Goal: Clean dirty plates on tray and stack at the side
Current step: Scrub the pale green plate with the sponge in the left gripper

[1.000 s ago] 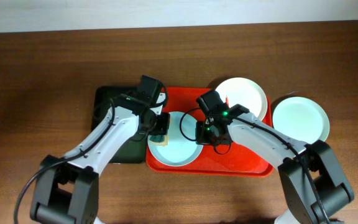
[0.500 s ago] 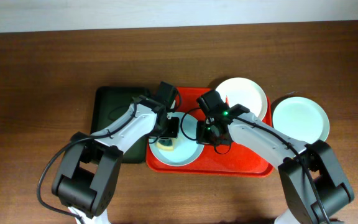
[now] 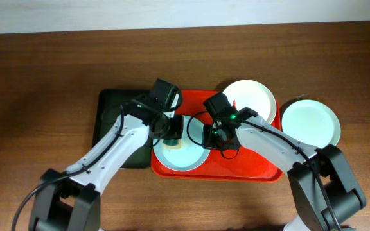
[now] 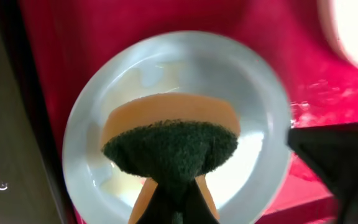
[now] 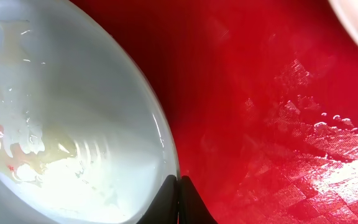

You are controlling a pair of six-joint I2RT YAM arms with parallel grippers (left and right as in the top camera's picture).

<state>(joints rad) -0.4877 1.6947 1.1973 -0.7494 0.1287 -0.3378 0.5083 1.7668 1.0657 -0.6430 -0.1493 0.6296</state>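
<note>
My left gripper (image 4: 174, 186) clamps the yellow sponge with green scouring pad (image 4: 169, 140) over the pale blue round plate (image 4: 253, 106) on the bright red plastic tray (image 4: 104, 37); my right gripper (image 5: 179, 183) pinches its rim. Press flat, scrub small circles

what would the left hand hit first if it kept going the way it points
The sponge in the left hand leads and would meet the pale blue plate on the red tray first, probably mid-plate; depth is hard to judge.
</note>
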